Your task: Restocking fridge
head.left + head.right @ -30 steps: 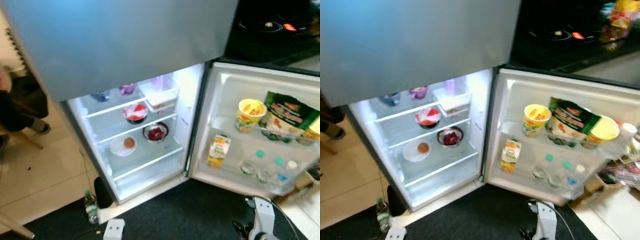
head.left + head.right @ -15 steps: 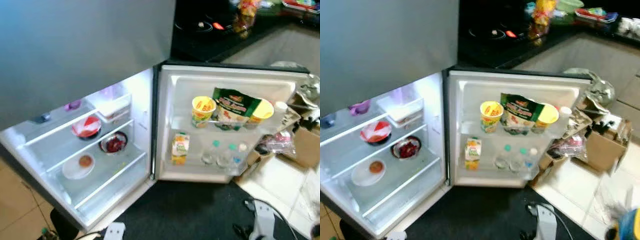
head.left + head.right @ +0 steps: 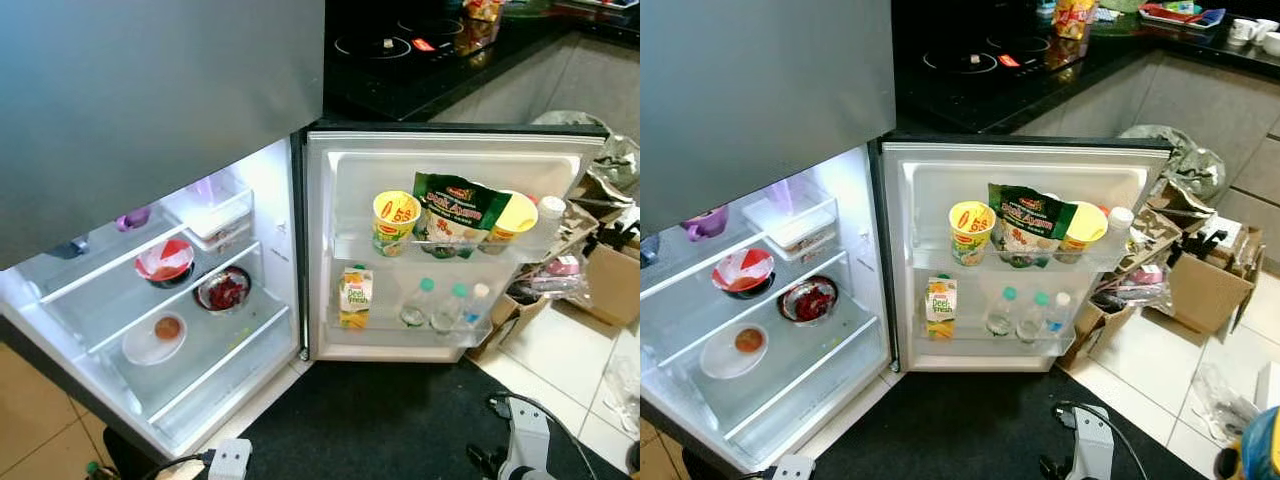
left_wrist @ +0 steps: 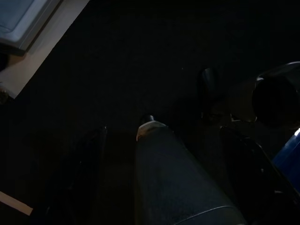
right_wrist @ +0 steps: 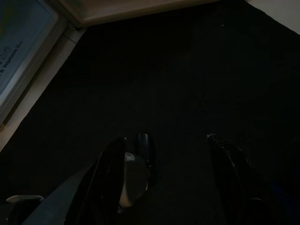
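The fridge [image 3: 150,120] stands with its lower door [image 3: 445,165] swung open to the right. On its lit shelves sit a red and white bowl [image 3: 163,262], a bowl of red food [image 3: 224,290] and a white plate [image 3: 155,338]. The door racks carry a yellow noodle cup [image 3: 395,220], a green bag [image 3: 453,212], a second yellow cup [image 3: 512,218], a juice carton [image 3: 354,296] and three water bottles [image 3: 445,308]. Both arms hang idle over the dark mat: my left gripper [image 4: 163,132] and my right gripper [image 5: 166,139] are open and hold nothing.
A black mat [image 3: 380,420] lies before the fridge. Cardboard boxes and bags [image 3: 1205,290] crowd the tiled floor on the right. A black counter with a hob [image 3: 980,55] runs behind the door. A white power strip [image 3: 230,458] lies at the fridge's foot.
The camera has swung right and steadied: the fridge sits further left in the picture, and the counter and boxes have come into view. Nothing in the fridge has moved.
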### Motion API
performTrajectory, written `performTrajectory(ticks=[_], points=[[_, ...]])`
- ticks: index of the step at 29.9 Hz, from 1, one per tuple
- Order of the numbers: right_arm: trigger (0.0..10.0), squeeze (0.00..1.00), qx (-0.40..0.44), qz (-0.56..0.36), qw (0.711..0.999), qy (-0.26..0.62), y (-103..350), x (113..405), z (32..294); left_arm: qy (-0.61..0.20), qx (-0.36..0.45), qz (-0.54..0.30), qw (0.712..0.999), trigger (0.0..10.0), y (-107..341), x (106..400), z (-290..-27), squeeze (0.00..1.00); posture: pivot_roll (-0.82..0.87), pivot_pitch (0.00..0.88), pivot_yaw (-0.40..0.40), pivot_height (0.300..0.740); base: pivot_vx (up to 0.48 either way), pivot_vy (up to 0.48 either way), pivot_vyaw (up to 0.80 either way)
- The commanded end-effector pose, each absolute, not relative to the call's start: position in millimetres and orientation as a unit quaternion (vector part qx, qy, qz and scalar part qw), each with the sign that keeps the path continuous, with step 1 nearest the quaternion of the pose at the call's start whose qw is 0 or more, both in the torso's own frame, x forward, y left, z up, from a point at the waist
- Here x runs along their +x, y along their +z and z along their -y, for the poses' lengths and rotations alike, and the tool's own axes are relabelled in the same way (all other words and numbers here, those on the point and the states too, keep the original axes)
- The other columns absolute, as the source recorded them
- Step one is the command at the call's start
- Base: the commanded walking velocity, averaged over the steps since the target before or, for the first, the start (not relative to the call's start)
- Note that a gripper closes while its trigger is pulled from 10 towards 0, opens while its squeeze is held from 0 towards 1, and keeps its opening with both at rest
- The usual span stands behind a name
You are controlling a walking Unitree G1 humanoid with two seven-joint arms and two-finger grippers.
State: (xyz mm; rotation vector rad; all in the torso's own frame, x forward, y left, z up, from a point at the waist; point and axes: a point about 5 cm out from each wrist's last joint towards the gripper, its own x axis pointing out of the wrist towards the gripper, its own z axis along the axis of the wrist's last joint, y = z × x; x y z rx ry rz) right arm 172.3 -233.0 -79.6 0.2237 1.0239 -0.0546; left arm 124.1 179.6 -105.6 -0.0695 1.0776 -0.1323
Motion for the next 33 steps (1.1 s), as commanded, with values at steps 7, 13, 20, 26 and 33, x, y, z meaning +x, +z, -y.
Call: performTrajectory(ticks=[7,13,20,26,33], points=[[10.0,0.00,0.107,-0.488,0.866,-0.031,-80.2,170.2,234.4,-0.070,-0.040,-0.523,0.849,10.0,-107.8,118.0,-176.5,0.00,-0.06,0.000,-0.016,0.740,0.000,-0.197,0.00],[10.0,0.00,0.106,-0.488,0.866,-0.029,-80.2,170.3,234.3,-0.071,-0.044,-0.524,0.847,10.0,-108.2,116.7,-175.5,0.00,-0.06,0.000,-0.015,0.740,0.000,-0.311,0.00],[10.0,0.00,0.101,-0.491,0.865,-0.024,-81.6,168.3,232.1,-0.076,-0.041,-0.527,0.845,10.0,-108.6,115.6,-175.2,0.00,-0.05,0.000,-0.012,0.740,0.000,-0.317,0.00],[10.0,0.00,0.100,-0.492,0.865,-0.024,-81.8,167.7,232.1,-0.078,-0.040,-0.528,0.845,10.0,-108.8,114.5,-175.4,0.00,-0.06,0.000,-0.010,0.740,0.000,-0.328,0.00],[10.0,0.00,0.096,-0.491,0.866,-0.019,-81.9,167.9,231.3,-0.080,-0.040,-0.529,0.844,10.0,-108.9,114.0,-175.4,0.00,-0.05,0.000,-0.007,0.740,0.000,-0.345,0.00]])
